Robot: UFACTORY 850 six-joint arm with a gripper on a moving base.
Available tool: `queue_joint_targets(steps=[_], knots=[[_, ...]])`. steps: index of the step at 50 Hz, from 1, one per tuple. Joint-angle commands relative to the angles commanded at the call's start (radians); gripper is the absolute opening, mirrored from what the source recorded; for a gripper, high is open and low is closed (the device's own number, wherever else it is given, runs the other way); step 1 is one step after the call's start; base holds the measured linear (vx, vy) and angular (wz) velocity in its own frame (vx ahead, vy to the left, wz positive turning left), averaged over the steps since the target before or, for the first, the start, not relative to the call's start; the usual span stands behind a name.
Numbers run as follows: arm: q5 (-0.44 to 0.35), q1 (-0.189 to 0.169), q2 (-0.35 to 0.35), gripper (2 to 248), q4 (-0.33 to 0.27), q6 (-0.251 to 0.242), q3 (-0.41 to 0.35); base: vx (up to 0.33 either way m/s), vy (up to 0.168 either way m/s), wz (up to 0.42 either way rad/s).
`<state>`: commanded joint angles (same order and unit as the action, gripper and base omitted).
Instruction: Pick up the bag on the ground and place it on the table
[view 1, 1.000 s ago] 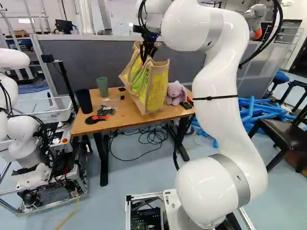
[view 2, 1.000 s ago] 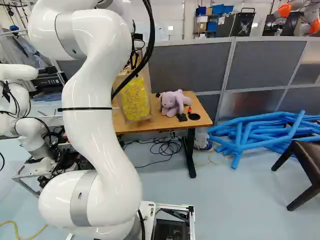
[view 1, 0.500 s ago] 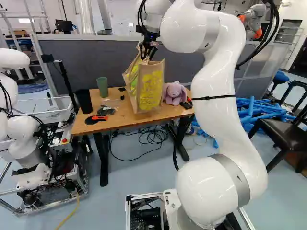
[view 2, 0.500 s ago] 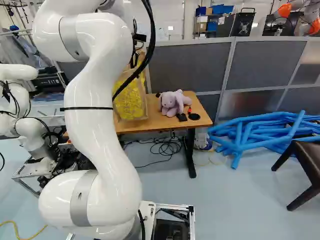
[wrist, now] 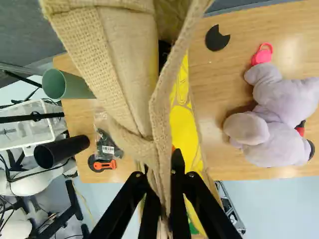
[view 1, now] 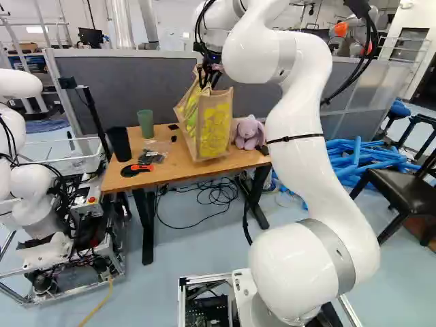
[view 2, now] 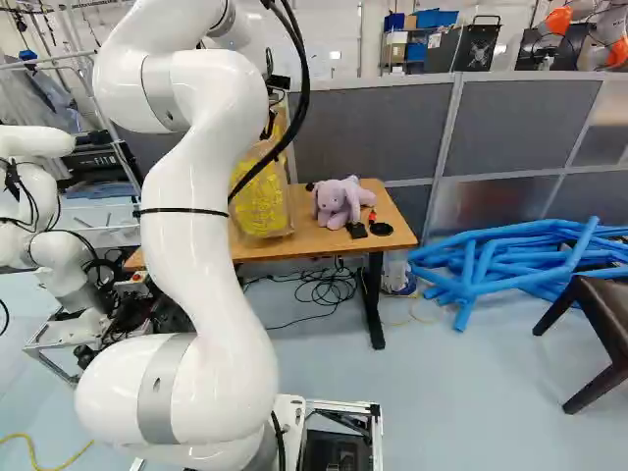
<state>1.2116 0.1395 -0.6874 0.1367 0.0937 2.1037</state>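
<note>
Toy (view 2: pixel 339 201) beside bag (view 1: pixel 214 128), seemingly apart.

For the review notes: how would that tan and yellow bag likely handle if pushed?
The bag would probably give at the top, since its woven rim bends and creases around the gripper. The printed side looks stiffer, standing fairly flat and square. Being taller than it is wide, it might tip if pushed high up without support.

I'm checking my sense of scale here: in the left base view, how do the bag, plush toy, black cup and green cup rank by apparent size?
1. Bag, by far the largest
2. Plush toy and black cup, too alike to rank
3. Green cup
</note>
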Motion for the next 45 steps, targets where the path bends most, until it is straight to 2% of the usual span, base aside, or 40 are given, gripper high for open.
queue_joint_targets(steps=[14,45], knots=[[0.037,0.000,-0.027,22,0.000,0.000,-0.005,0.000,0.000,0.000],[0.040,0.000,-0.089,22,0.000,0.000,-0.010,0.000,0.000,0.000]])
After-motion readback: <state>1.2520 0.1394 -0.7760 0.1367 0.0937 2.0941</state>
